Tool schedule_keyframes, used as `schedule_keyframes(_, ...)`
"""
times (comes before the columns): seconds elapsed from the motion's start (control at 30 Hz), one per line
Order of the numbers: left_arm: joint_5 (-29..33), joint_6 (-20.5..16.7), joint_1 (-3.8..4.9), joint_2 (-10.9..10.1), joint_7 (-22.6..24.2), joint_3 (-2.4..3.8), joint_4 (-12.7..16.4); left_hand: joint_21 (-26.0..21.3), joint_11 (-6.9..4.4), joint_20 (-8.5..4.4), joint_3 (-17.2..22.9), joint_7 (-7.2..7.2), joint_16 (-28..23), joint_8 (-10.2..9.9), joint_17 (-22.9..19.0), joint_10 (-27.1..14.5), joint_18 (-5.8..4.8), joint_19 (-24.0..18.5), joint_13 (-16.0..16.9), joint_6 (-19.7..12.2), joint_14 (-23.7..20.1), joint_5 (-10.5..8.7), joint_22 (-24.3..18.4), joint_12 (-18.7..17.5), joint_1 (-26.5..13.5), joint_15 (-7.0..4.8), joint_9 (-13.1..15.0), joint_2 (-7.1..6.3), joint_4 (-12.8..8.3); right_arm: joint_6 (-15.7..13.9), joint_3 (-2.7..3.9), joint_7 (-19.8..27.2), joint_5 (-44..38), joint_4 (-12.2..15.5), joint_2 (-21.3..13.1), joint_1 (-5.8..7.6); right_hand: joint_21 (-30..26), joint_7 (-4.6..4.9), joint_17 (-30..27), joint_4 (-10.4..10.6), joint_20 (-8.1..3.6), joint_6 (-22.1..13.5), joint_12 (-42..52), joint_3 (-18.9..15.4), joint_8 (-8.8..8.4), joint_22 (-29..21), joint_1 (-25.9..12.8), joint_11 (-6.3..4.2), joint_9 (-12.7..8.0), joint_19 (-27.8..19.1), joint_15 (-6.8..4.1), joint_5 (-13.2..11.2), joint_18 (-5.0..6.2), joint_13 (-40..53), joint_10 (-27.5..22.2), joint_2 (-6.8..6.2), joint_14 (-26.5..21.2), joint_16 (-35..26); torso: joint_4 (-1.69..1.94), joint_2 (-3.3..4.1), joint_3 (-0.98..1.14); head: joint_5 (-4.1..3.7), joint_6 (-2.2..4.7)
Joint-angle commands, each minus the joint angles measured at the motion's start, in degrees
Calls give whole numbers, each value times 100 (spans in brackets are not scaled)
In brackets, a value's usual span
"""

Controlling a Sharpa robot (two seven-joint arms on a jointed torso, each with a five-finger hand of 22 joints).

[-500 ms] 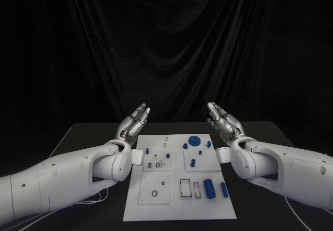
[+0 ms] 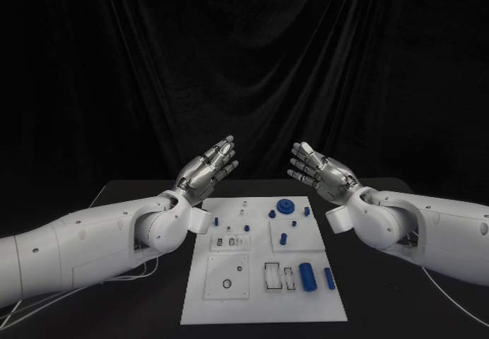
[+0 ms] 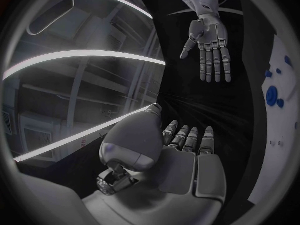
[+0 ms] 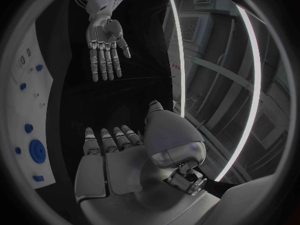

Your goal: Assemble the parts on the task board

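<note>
Black counter (image 2: 102, 198) carried the board (image 2: 263, 296); left hand (image 2: 207, 171) and right hand (image 2: 322, 171) hovered empty, fingers spread, parts (image 2: 306, 275) ungrasped; next, reach down.

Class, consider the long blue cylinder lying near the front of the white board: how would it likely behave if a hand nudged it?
The blue cylinder lies on its side on the flat task board, so it would probably roll sideways. It looks small and solid, so likely light and stiff.

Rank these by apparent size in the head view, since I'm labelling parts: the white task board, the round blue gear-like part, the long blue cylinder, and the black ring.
1. Task board
2. Long blue cylinder
3. Round blue gear-like part; close to the cylinder, and farther from the camera, so unsure
4. Black ring
</note>
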Motion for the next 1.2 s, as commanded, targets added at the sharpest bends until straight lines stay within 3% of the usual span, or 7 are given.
schedule_keyframes(0.03, 189, 1014, 78, 24, 478, -39, -43, -34, 103, 92, -44, 29, -21, 32, -7, 25, 114, 4, 19, 66, -10, 33, -8, 80, 71, 76, 13, 4, -6, 965, -43, -116, 175, -36, -13, 76, 3, 81, -9, 10, 95, 52, -27, 2, 49, -122, 81, 126, 18, 33, 90, 29, 94, -6, 7, -1, -10, -25, 0, 0, 0, -1, 1)
schedule_keyframes(0.2, 204, 1125, 108, 29, 506, -65, -60, 39, 206, 213, -25, 89, 28, 44, 18, 83, 124, 70, 43, 120, 15, 66, 52, 223, 166, 192, 21, 2, -15, 1048, -66, -120, 187, -47, -16, 103, 216, 99, 58, 11, 217, 241, 231, -20, 129, 6, 246, 543, 59, 315, 193, 66, 99, 82, 100, -11, 53, 82, 0, 0, 0, -1, 1)
schedule_keyframes(0.23, 38, 1220, 102, -438, 747, -65, 131, 49, 219, 228, -14, 101, 38, 46, 23, 89, 124, 81, 46, 130, 20, 72, 59, 241, 181, 207, 22, 2, -17, 1282, -66, -81, 186, -46, -114, 120, 283, 78, 108, 15, 245, 292, 436, -44, 145, 34, 292, 713, 69, 433, 237, 75, 97, 124, 178, -6, 134, 197, -8, -7, -1, -65, -457)
schedule_keyframes(0.57, 26, 1221, 102, -526, 888, -65, 298, 200, 434, 420, 256, 282, 239, 107, 87, 214, 115, 282, 94, 351, 143, 177, 154, 578, 415, 408, 57, -23, -50, 1275, -66, -2, 186, 160, -474, 186, 538, 222, 296, -26, 329, 868, 1835, -88, 327, 100, 611, 1038, 186, 1064, 374, 221, 34, 285, 530, -48, 664, 845, -82, 103, 11, 99, -688)
schedule_keyframes(0.87, -408, 1033, 109, -819, 1174, -65, 543, 279, 521, 512, 306, 438, 408, 192, 124, 357, 124, 408, 128, 627, 263, 254, 191, 866, 561, 491, 88, -97, -125, 1103, -66, -67, 173, 389, -816, 267, 671, 272, 350, -212, 337, 1175, 2504, 27, 389, 142, 1080, 1052, 247, 1455, 378, 675, 16, 311, 614, -169, 876, 1118, 0, 301, 0, 15, -714)
schedule_keyframes(1.1, -564, 872, 122, -1142, 1342, -65, 704, 462, 556, 578, 348, 557, 571, 254, 156, 508, 144, 676, 158, 898, 410, 325, 282, 1108, 638, 544, 112, -135, -193, 597, -66, -184, -289, 511, -1011, 378, 1439, 280, 660, -1085, 330, 1516, 3603, 350, 440, 402, 1907, 1024, 308, 3244, 382, 1343, 42, 403, 1127, -329, 2160, 2190, 67, 445, -37, -30, -779)
schedule_keyframes(1.2, -584, 843, 124, -1243, 1392, -65, 799, 481, 559, 581, 369, 559, 588, 258, 158, 522, 144, 707, 161, 925, 426, 353, 290, 1132, 654, 547, 114, -129, -213, 365, -66, -220, -840, 480, -1030, 457, 1960, 276, 913, -1701, 157, 2514, 4055, 749, 907, 601, 2476, 941, 617, 4251, 212, 1167, 109, 505, 1544, -404, 2917, 2728, 62, 515, -47, -10, -799)
